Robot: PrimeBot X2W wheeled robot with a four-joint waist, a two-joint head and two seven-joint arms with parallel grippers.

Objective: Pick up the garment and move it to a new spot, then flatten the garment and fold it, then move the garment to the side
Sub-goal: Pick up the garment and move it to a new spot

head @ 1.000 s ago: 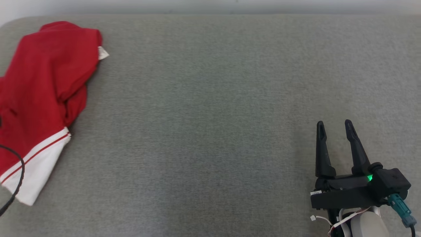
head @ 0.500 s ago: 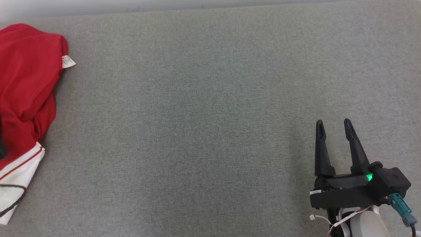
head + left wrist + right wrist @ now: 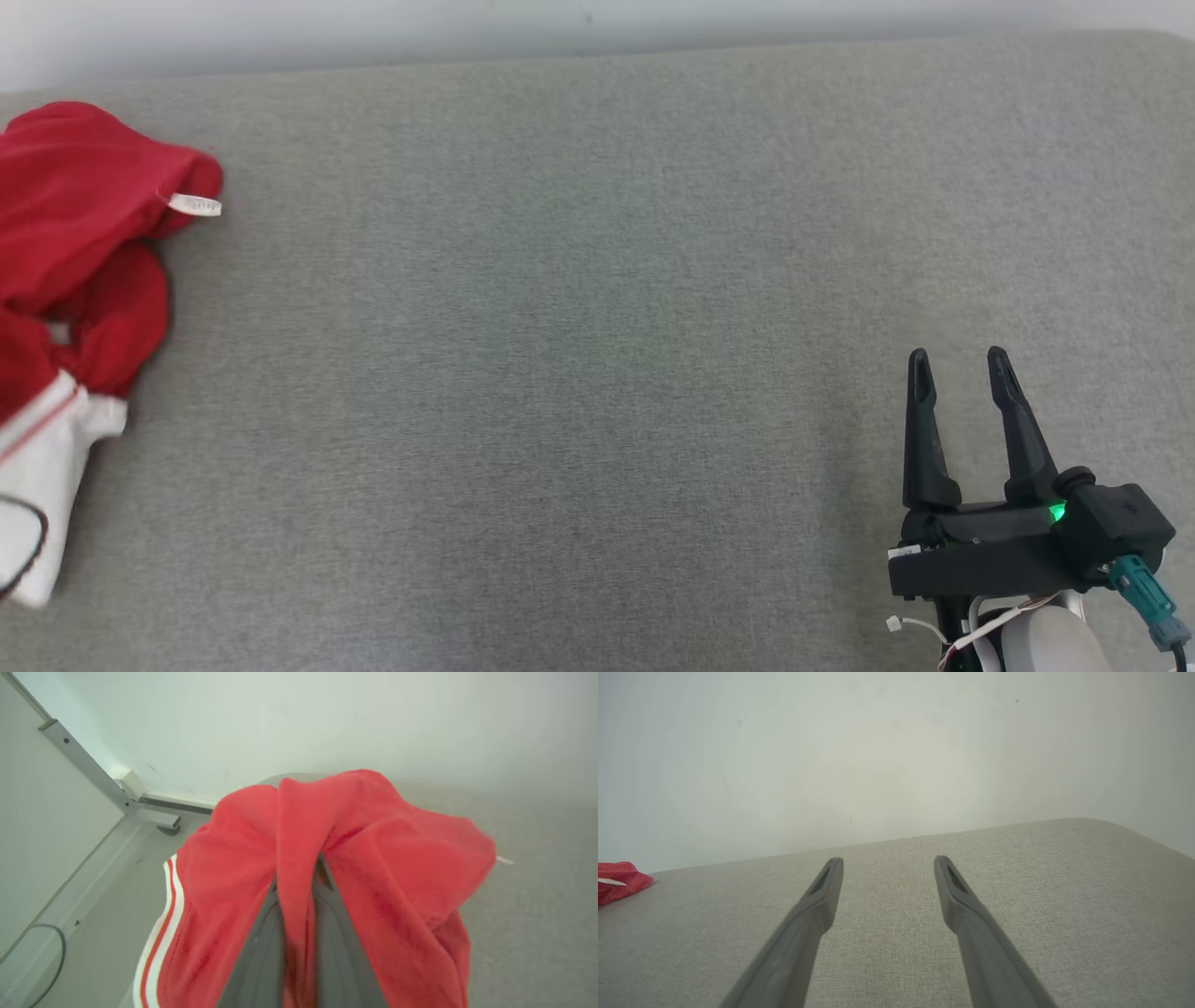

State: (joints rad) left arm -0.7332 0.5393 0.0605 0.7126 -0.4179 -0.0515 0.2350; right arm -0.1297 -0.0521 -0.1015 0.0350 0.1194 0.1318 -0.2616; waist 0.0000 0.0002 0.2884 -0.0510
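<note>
– Two pincers here; which one has the garment?
– The left pincer [image 3: 299, 882]. Its fingers are closed on a fold of the red garment [image 3: 387, 858], with cloth bunched between and over them. The right pincer [image 3: 958, 359] is spread apart and empty, low over the grey surface [image 3: 560, 373] at the near right.
– Where does the garment sit?
– At the far left of the surface, well apart from the right pincer. It is a red heap with a white band on its near side and a white label [image 3: 196, 204] poking out to the right.
– How should the move go?
– I'd carry it toward the bare middle, lifted enough that the white band doesn't drag and roll under. Go slowly, because a single pinch on a fold can slip. Lower it so the hanging part lands first and lies out rather than piling up, which should make flattening easier. The right pincer looks well placed to take a second edge once the cloth is down.
– What can't you make out?
– The head view cuts the garment off at its left edge, so I can't judge its full extent. The left fingertips are buried in cloth, so I cannot tell how deep the bite is. I also can't tell whether the lower part rests on the surface or hangs free, or whether it's a shirt or shorts.
</note>
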